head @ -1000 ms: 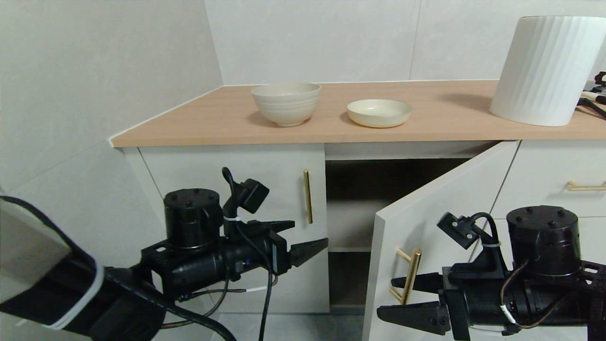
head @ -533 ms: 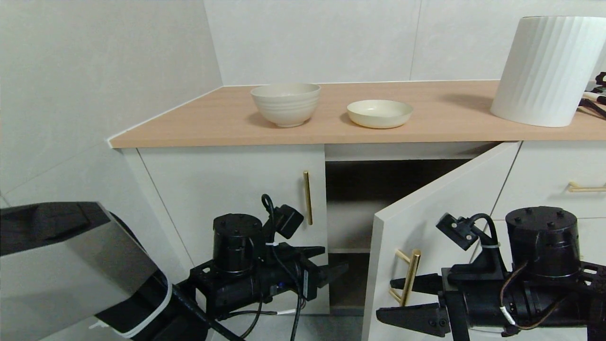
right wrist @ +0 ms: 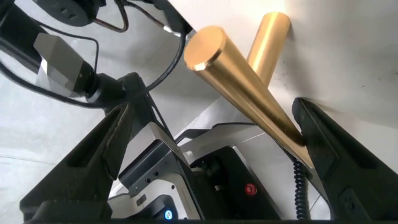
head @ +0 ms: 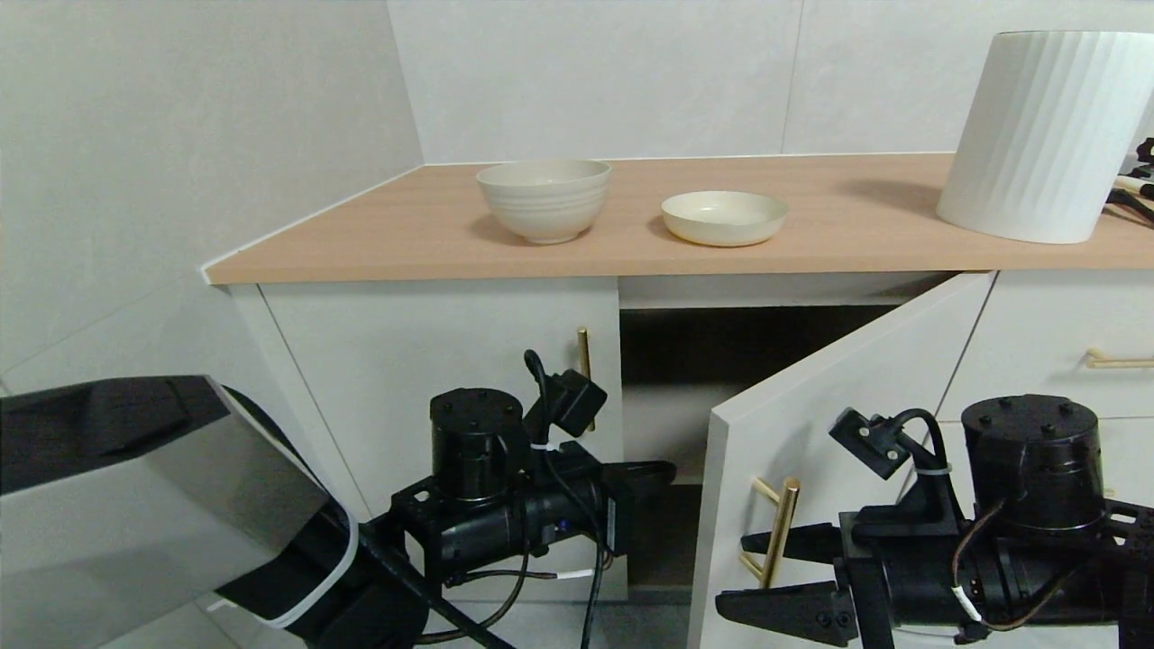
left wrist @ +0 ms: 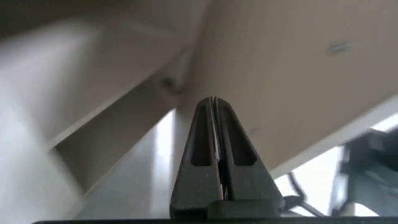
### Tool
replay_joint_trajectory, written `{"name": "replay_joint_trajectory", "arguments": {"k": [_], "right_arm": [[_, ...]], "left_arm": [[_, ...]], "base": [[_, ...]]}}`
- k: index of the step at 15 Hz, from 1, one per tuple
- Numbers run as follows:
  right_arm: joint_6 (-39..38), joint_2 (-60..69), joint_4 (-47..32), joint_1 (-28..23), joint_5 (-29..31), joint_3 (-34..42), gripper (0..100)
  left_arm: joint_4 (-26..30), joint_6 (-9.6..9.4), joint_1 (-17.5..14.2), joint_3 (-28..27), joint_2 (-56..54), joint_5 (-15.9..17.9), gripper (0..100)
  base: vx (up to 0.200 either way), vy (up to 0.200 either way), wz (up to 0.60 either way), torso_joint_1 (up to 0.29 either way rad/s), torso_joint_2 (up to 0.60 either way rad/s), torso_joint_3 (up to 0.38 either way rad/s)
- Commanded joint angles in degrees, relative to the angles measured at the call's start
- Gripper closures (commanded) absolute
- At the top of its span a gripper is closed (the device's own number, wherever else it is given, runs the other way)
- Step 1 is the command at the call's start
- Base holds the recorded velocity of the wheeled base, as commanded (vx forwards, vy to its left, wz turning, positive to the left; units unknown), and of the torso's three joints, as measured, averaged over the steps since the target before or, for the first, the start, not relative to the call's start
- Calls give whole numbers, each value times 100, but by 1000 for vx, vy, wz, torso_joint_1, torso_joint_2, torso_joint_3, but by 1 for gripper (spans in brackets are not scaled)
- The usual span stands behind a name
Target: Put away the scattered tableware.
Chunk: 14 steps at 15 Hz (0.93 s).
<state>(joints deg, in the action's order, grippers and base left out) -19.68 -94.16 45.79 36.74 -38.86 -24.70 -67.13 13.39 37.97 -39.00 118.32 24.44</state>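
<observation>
Wooden surface [head: 406, 236]: white ribbed cylindrical container [head: 1046, 135] stands upright on it, high above the right pincer [head: 732, 575] and off to its right. Dark items [head: 1138, 185] just beside the container, too cut off to identify. Gold drawer handle [head: 1118, 359] on white drawer front [head: 1055, 324], above right pincer. Gold vertical handle [head: 584, 351] on closed door [head: 433, 361], just above left pincer [head: 667, 470]. Pale tiled wall [head: 586, 72] behind

Counter [head: 406, 234]: bowl [head: 544, 198], dish [head: 724, 216], perhaps a bin [head: 1037, 135]
</observation>
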Motion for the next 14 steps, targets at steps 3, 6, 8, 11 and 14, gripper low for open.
{"name": "replay_joint_trajectory", "arguments": {"k": [3, 6, 8, 11, 14], "right_arm": [[148, 29, 44, 0, 28, 88, 0], [157, 196, 62, -18, 72, 158, 0], [166, 372, 53, -53, 107, 185, 0], [175, 390, 53, -282, 573, 255, 0], [175, 592, 62, -651, 634, 360, 0]], "left_arm": [[-590, 261, 404, -47, 332, 307, 100], [-1179, 525, 641, -29, 516, 298, 100], [-1179, 525, 650, -38, 508, 298, 100], [-1179, 525, 650, -64, 516, 307, 100], [-1153, 525, 676, -117, 516, 307, 100]], "base": [[0, 0, 0, 0, 0, 0], [0, 0, 0, 0, 0, 0], [0, 0, 0, 0, 0, 0], [0, 0, 0, 0, 0, 0], [0, 0, 0, 0, 0, 0]]}}
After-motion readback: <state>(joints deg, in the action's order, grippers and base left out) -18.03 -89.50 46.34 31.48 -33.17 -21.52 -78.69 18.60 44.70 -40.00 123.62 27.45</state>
